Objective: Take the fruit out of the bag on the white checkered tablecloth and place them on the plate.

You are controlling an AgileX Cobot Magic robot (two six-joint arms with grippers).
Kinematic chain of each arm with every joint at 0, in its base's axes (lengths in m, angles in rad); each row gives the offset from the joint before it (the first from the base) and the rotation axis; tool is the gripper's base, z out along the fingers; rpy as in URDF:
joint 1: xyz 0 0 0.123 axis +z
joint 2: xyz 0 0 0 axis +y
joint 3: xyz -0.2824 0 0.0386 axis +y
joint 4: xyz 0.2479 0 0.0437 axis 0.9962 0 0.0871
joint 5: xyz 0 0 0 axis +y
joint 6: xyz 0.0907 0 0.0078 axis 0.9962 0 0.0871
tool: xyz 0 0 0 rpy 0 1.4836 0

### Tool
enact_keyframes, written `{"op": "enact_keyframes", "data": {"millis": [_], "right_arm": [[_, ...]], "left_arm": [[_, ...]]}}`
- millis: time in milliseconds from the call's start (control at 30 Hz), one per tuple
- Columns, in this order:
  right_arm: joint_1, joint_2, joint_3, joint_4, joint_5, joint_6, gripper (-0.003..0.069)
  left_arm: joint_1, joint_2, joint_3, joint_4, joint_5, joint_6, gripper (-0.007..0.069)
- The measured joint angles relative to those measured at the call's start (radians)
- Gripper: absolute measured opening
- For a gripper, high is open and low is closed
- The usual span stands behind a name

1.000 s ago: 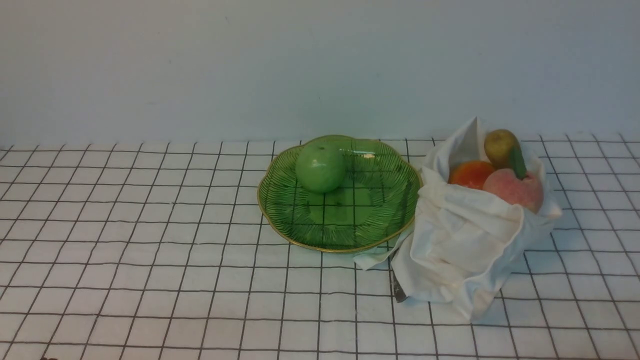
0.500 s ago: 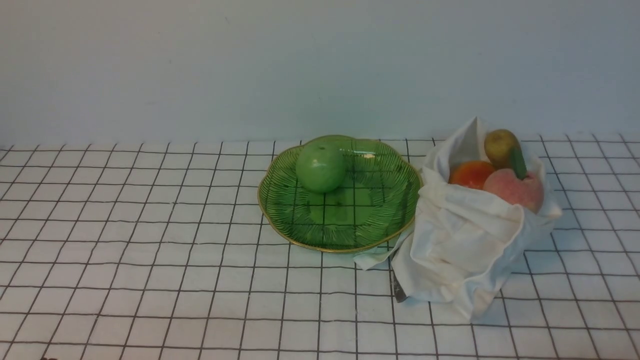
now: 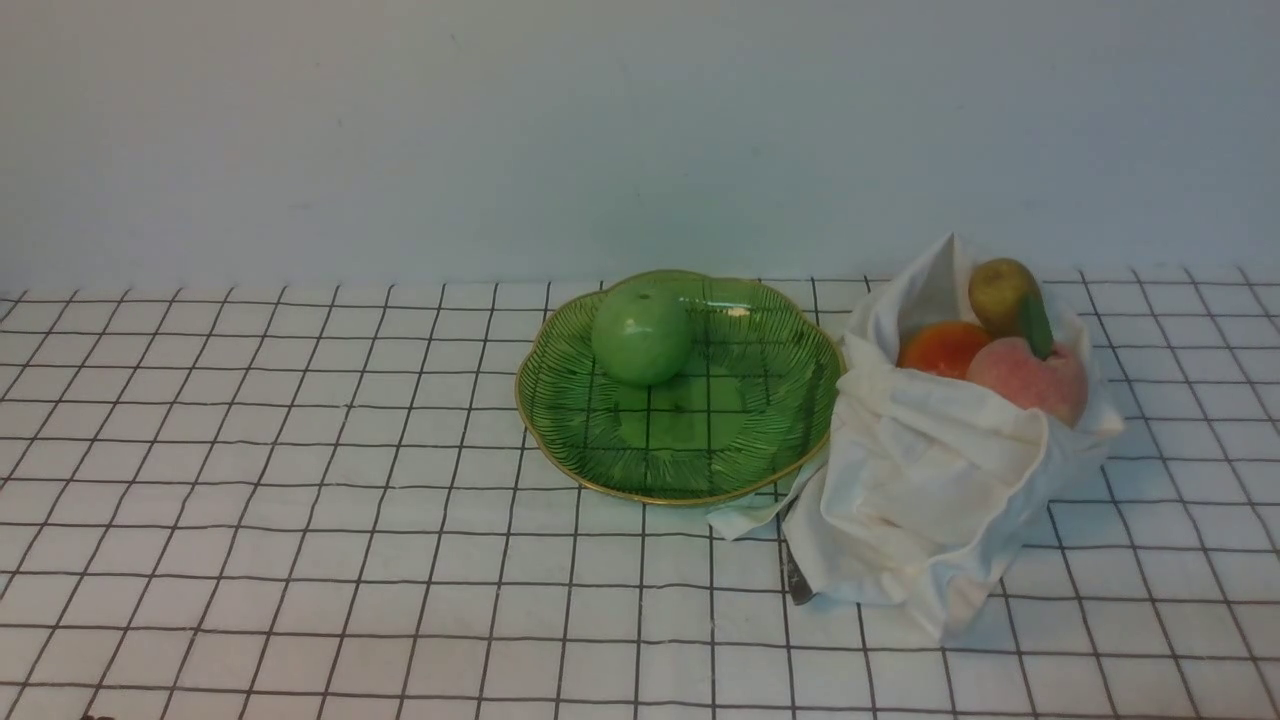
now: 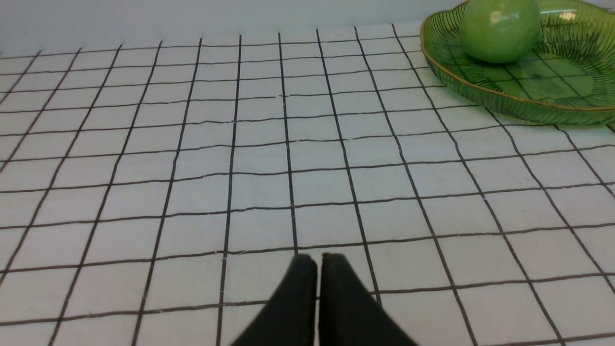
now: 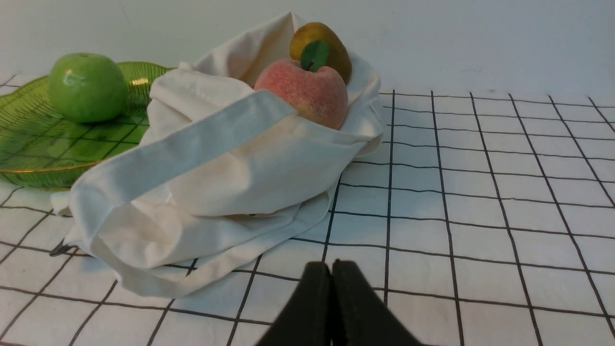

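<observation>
Already on the plate (image 3: 690, 460), toward its far left side, sits the green apple (image 3: 640, 335); just right of the plate, the cloth bag (image 3: 920, 490) slumps on the white checkered tablecloth (image 3: 300, 500) covering the surface, with the orange (image 3: 938, 346), peach (image 3: 1028, 378) and pear (image 3: 1000, 291) showing at its mouth; the left gripper (image 4: 318, 262) and right gripper (image 5: 330, 269) hover low, jaws clenched on nothing.

Plate (image 3: 800, 440) – glossy translucent green glass, fine ribs, gold rim. Apple (image 3: 640, 337) smooth, shiny. Bag (image 3: 920, 500) – matt off-white cloth, wrinkled. Peach (image 3: 1030, 378) looks fuzzy, matt. Tablecloth (image 3: 300, 500) flat matt fabric. Both claws matt black.
</observation>
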Motion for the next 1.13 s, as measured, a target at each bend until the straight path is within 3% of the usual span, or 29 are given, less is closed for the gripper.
{"op": "enact_keyframes", "data": {"millis": [1133], "right_arm": [[0.0,0.0,0.0,0.0,0.0,-0.027,-0.0015]], "left_arm": [[0.0,0.0,0.0,0.0,0.0,0.0,-0.0008]]}}
